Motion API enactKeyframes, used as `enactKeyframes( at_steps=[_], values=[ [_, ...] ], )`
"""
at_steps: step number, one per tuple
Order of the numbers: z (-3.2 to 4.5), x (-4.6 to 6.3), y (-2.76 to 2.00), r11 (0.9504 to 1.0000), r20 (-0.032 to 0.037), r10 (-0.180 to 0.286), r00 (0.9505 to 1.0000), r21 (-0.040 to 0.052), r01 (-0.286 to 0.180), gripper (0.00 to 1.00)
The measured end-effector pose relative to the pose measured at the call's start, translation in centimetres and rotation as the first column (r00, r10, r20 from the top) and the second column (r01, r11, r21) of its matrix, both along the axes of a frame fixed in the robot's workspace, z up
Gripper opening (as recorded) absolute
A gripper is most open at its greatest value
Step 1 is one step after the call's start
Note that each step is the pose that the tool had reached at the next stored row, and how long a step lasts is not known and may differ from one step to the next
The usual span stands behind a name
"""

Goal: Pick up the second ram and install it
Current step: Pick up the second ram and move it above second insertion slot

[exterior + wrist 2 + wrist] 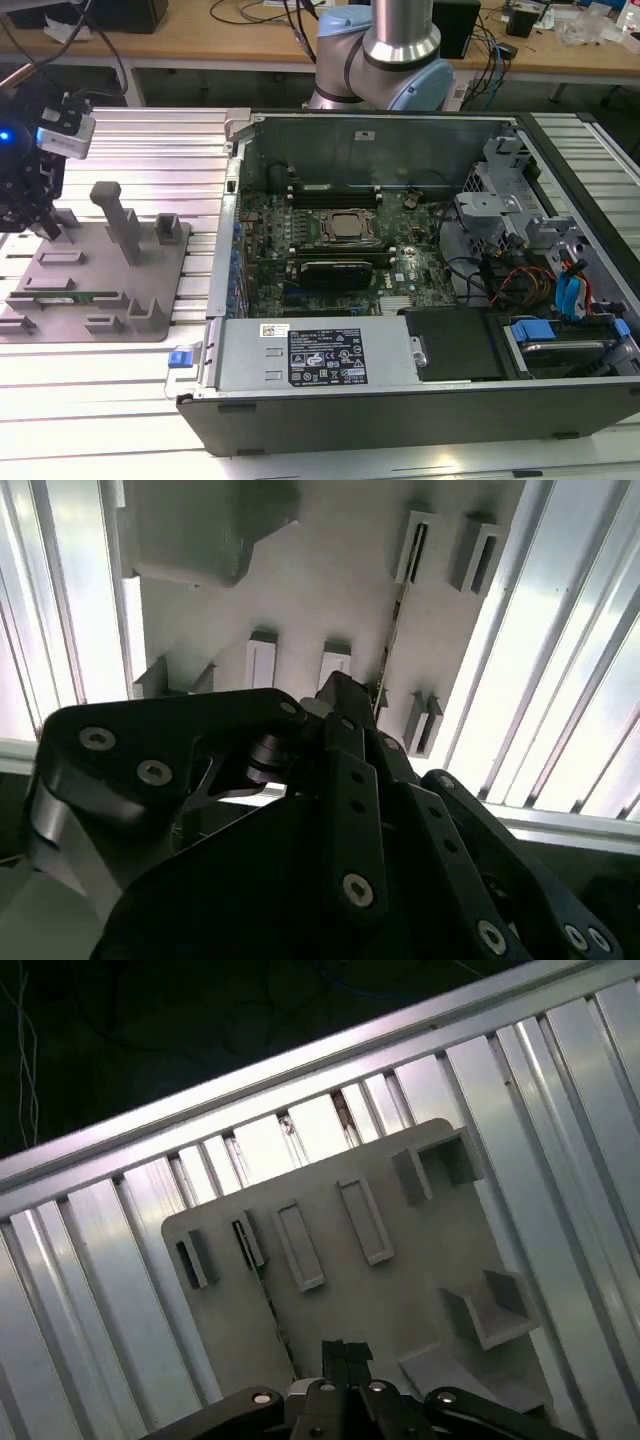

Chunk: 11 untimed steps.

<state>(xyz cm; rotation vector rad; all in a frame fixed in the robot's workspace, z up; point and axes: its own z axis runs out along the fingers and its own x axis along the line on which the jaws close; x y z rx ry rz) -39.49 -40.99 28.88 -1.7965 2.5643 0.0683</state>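
Green and very thin, the long flat ram stick [75,296] lies on its edge in the flat grey plastic tray [92,265]. The tray sits on the silver ribbed metal table [130,140], at the exterior view's left. The big open black computer case [400,420] is well apart from it, at the exterior view's right.

The black metal gripper [47,227] hangs over the tray. It is near the ram stick but does not touch it. In the first wrist view the gripper [345,1352] looks shut and holds nothing, though the tips are hard to see.

In the second wrist view the ram stick [393,630] is a thin line that runs from a small grey holder [413,545] towards the gripper [338,688].

To do this well, I think the gripper has to open wide first. Then it has to line up with the flat sides of the stick, over its middle. It is best to come straight down and squeeze softly. A tilted grab could bend the stick or jam it in the holder.
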Motion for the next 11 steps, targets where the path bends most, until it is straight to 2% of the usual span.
enactKeyframes(
  at_steps=[1,2,3,4,5,9,11],
  values=[
    [-0.05,0.00,0.00,0.9996,0.0000,0.029,0.9996,-0.0002,-0.029,0.08],
    [-0.16,0.00,0.00,0.9957,-0.0001,0.093,0.9957,-0.0006,-0.093,0.08],
    [-0.21,0.00,0.00,0.9928,-0.0001,0.120,0.9928,-0.0008,-0.120,0.08],
    [-0.32,0.01,-0.01,0.9843,-0.0002,0.176,0.9843,-0.0020,-0.176,0.08],
    [-0.33,0.00,0.00,0.9800,-0.0009,0.199,0.9800,-0.0050,-0.199,0.08],
    [-0.34,0.00,0.00,0.9787,-0.0013,0.205,0.9787,-0.0066,-0.205,0.08],
    [-0.45,-0.01,-0.19,0.9787,-0.0012,0.205,0.9787,-0.0067,-0.205,0.08]
  ],
)
